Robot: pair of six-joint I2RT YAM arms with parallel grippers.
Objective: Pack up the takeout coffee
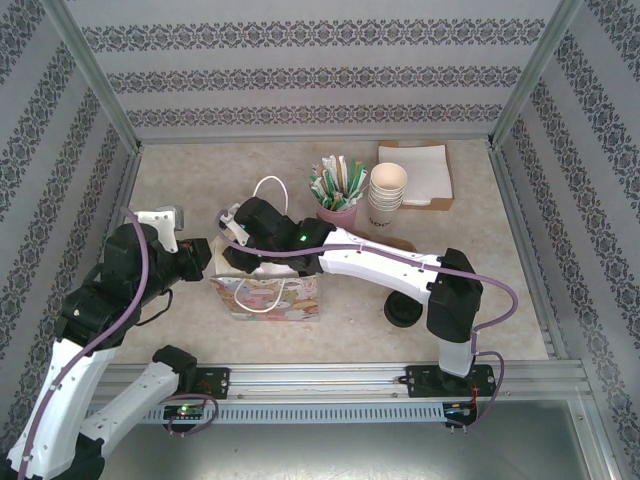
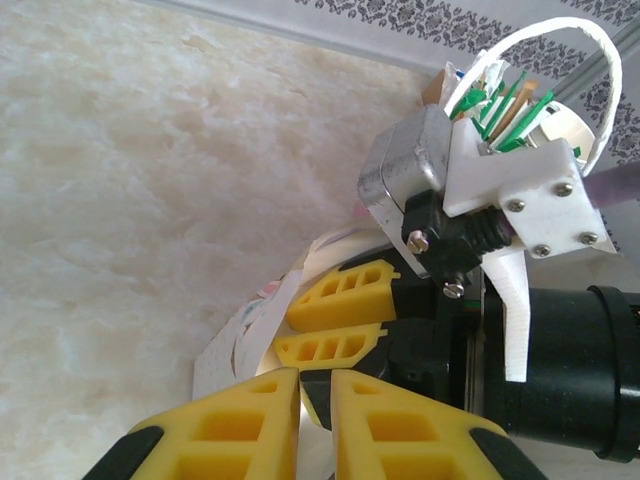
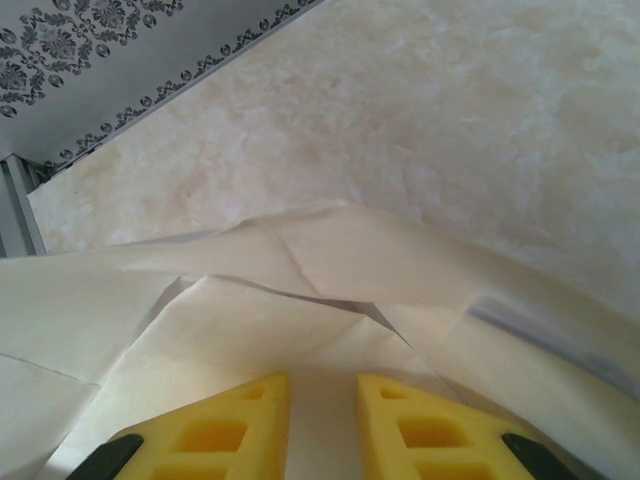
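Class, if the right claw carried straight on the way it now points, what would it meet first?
Most likely the paper bag's creased inner wall, straight ahead of the right claw; depth is unclear.

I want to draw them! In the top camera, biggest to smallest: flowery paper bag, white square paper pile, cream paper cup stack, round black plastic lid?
1. Flowery paper bag, though the right arm hides part of it.
2. White square paper pile.
3. Cream paper cup stack.
4. Round black plastic lid, clearly the smallest.
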